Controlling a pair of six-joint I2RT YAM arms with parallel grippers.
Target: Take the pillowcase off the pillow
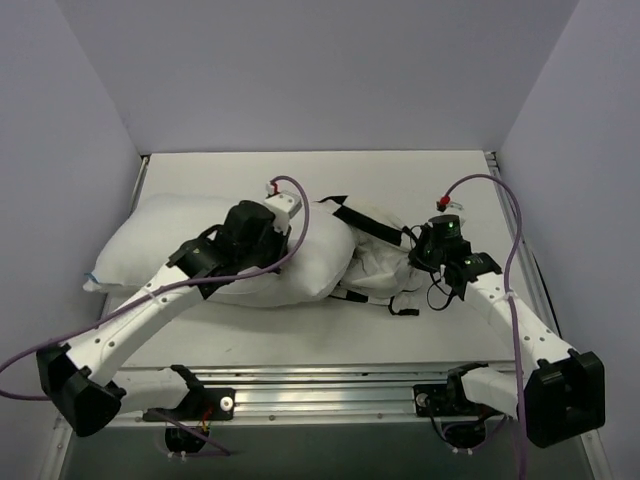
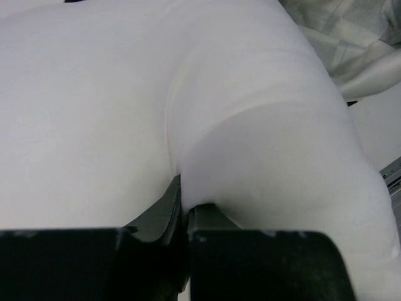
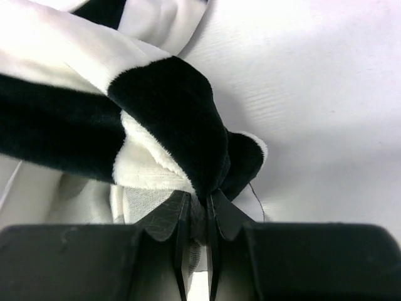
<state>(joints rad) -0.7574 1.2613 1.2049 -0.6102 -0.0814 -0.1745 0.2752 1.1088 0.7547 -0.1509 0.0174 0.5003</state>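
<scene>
The plain white pillow lies across the left and middle of the table, a small blue mark at its left end. My left gripper is shut on a fold of the pillow; the fingers pinch white fabric. The pillowcase, mostly inside out with white lining and black checks showing, lies bunched to the right of the pillow's right end. My right gripper is shut on the pillowcase, a black and white plush edge clamped between its fingers.
White walls stand on the left, back and right. Purple cables loop from both wrists. A metal rail runs along the table's near edge between the arm bases. Bare white table shows behind the pillow.
</scene>
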